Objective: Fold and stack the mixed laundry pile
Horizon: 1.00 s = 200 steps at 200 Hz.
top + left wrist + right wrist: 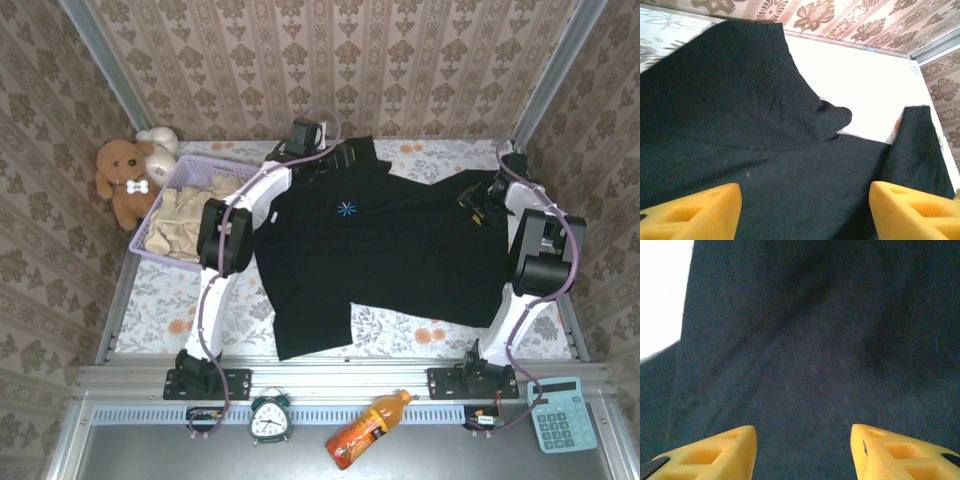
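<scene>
Body: left arm point(228, 262) and right arm point(528, 268) have white link shells, black joint housings and black base plates point(205, 381). A lilac cable point(578, 250) runs along each arm. On left gripper point(804, 192) and right gripper point(802, 432), fingers point(890, 452) are blunt yellow wedges with shallow recessed pockets, black trim at outer corners

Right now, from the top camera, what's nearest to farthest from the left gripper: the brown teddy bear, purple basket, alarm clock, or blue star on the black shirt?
Counting out from the left gripper:
1. Blue star, on the black shirt right by the gripper.
2. Purple basket, off to the left.
3. Brown teddy bear, in the far-left corner.
4. Alarm clock, on the near ledge.
</scene>
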### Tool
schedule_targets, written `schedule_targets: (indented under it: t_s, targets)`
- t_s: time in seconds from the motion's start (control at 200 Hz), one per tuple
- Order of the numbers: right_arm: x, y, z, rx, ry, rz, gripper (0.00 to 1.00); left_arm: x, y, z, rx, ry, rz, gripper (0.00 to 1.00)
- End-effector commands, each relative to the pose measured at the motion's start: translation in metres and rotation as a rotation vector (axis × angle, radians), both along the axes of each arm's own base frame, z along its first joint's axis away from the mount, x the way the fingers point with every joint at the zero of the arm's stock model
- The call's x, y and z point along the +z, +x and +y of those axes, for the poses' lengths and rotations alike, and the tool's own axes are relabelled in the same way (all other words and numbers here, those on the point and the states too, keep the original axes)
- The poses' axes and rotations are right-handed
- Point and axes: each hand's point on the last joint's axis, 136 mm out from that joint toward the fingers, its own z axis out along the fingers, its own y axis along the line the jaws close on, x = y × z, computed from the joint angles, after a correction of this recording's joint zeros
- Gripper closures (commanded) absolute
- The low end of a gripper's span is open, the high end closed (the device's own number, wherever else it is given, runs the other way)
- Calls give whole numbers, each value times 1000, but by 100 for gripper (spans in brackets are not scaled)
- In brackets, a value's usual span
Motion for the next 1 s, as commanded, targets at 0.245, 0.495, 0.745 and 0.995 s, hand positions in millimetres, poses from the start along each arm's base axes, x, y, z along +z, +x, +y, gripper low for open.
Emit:
schedule_targets:
  t_s: [0.245, 0.495, 0.745, 0.995]
  targets:
    - [-32, -43, 58, 74, 67, 64, 48, -77, 26, -7, 36, -39, 123, 32]
    - [-44, -62, 40, 17, 55, 117, 48, -107, 77, 67, 255, 33, 122, 33]
    - [-29, -30, 28, 69, 18, 94, 47, -108, 97, 115, 323, 53, 122, 32]
    - [6, 9, 27, 112, 16, -31, 47, -32, 80, 92, 179, -20, 58, 13]
